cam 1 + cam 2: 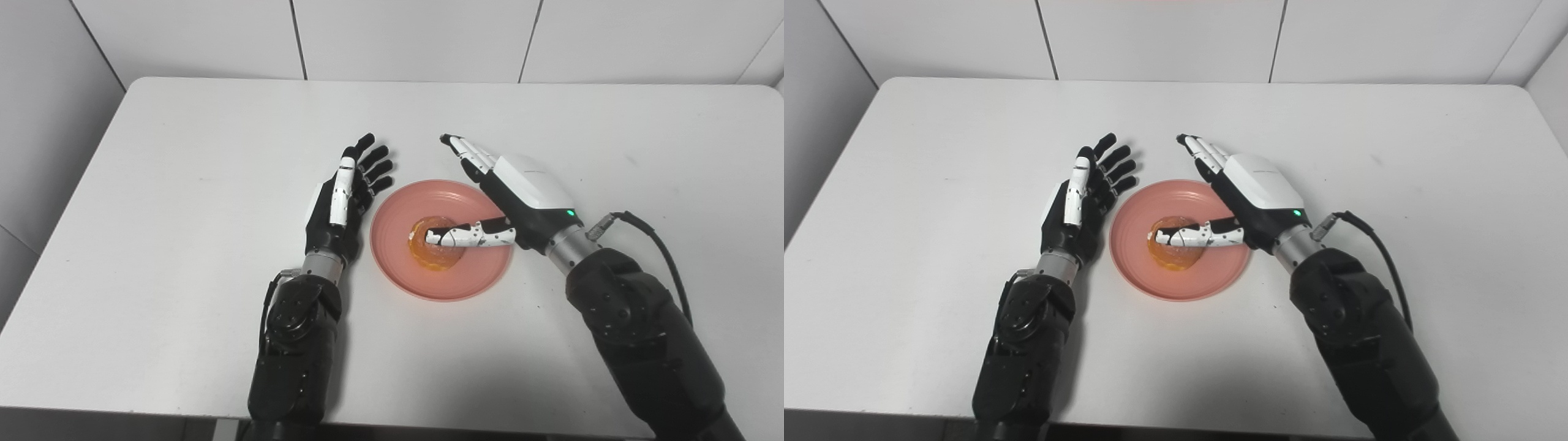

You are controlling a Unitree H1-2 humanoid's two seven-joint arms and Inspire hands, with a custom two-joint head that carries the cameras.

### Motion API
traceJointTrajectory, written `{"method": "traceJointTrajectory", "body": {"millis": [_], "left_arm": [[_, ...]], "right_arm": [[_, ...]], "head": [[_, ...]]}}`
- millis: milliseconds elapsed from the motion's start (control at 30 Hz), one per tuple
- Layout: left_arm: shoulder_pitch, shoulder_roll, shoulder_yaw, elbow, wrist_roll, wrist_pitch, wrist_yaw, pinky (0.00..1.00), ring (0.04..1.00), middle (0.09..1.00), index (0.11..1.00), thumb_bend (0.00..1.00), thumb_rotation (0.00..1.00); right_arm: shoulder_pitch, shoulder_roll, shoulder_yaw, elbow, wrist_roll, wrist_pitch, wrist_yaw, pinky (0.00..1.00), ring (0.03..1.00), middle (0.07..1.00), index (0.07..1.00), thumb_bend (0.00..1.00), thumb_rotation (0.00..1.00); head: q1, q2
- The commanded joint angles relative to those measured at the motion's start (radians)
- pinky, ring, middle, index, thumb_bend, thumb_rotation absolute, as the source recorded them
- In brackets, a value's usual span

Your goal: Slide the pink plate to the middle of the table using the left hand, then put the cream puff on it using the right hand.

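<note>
The pink plate (471, 269) lies near the middle of the white table (184, 184). The golden cream puff (436, 251) sits in the plate's centre. My right hand (514, 196) is open over the plate's right side, its fingers stretched toward the far rim and its thumb lying across the top of the cream puff. My left hand (346, 196) is open and empty just left of the plate, fingers spread and pointing away from me, close to the rim.
The table's far edge meets a white tiled wall (416, 37). A black cable (658, 245) loops off my right wrist. Bare tabletop lies to the left, right and behind the plate.
</note>
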Motion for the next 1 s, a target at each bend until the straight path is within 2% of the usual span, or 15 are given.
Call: {"method": "traceJointTrajectory", "body": {"millis": [0,100,233,333,433,633,800,867,933,967], "left_arm": [[-0.016,0.013,0.002,-0.045,0.005,0.001,0.001,0.84,0.857,0.874,0.881,0.45,1.00],[-0.015,0.037,0.000,-0.067,0.017,0.007,-0.004,0.92,0.921,0.938,0.935,0.45,1.00],[-0.001,0.091,-0.026,-0.090,0.096,-0.024,-0.003,0.98,0.990,0.996,0.993,0.43,1.00],[0.027,0.111,-0.036,-0.115,0.140,-0.058,0.008,1.00,0.999,1.000,1.000,0.43,1.00],[0.056,0.127,-0.040,-0.123,0.171,-0.111,0.010,1.00,1.000,1.000,1.000,0.45,1.00],[0.117,0.155,-0.056,-0.131,0.215,-0.188,0.001,1.00,1.000,1.000,1.000,0.49,1.00],[0.174,0.158,-0.070,-0.120,0.236,-0.214,-0.001,1.00,1.000,1.000,1.000,0.52,1.00],[0.188,0.156,-0.072,-0.095,0.237,-0.239,-0.001,1.00,1.000,1.000,1.000,0.51,1.00],[0.200,0.157,-0.077,-0.074,0.253,-0.261,0.005,1.00,1.000,1.000,1.000,0.49,1.00],[0.204,0.158,-0.079,-0.068,0.264,-0.267,0.009,1.00,1.000,1.000,1.000,0.47,1.00]], "right_arm": [[0.007,0.019,-0.042,-0.034,0.034,-0.049,-0.071,0.81,0.955,1.000,1.000,0.99,0.84],[0.042,0.054,-0.087,-0.030,0.077,-0.055,-0.130,0.82,0.964,1.000,1.000,0.96,0.91],[0.091,0.110,-0.140,-0.014,0.136,-0.095,-0.234,0.84,0.962,1.000,1.000,0.88,0.99],[0.128,0.154,-0.182,-0.010,0.200,-0.093,-0.279,0.90,0.988,1.000,1.000,0.87,1.00],[0.164,0.182,-0.205,0.000,0.229,-0.104,-0.319,0.96,0.999,1.000,1.000,0.81,1.00],[0.234,0.210,-0.232,0.054,0.306,-0.170,-0.376,1.00,1.000,1.000,1.000,0.82,1.00],[0.277,0.206,-0.236,0.130,0.359,-0.248,-0.394,1.00,1.000,1.000,1.000,0.71,1.00],[0.287,0.208,-0.236,0.148,0.382,-0.250,-0.388,1.00,1.000,1.000,1.000,0.69,1.00],[0.294,0.215,-0.236,0.159,0.395,-0.251,-0.389,1.00,1.000,1.000,1.000,0.72,1.00],[0.296,0.217,-0.234,0.163,0.399,-0.256,-0.391,1.00,1.000,1.000,1.000,0.71,1.00]], "head": [[0.003,-0.005],[0.003,-0.010],[0.001,-0.021],[0.001,-0.021],[-0.004,-0.022],[-0.014,-0.021],[-0.017,-0.020],[-0.017,-0.018],[-0.018,-0.017],[-0.018,-0.017]]}}
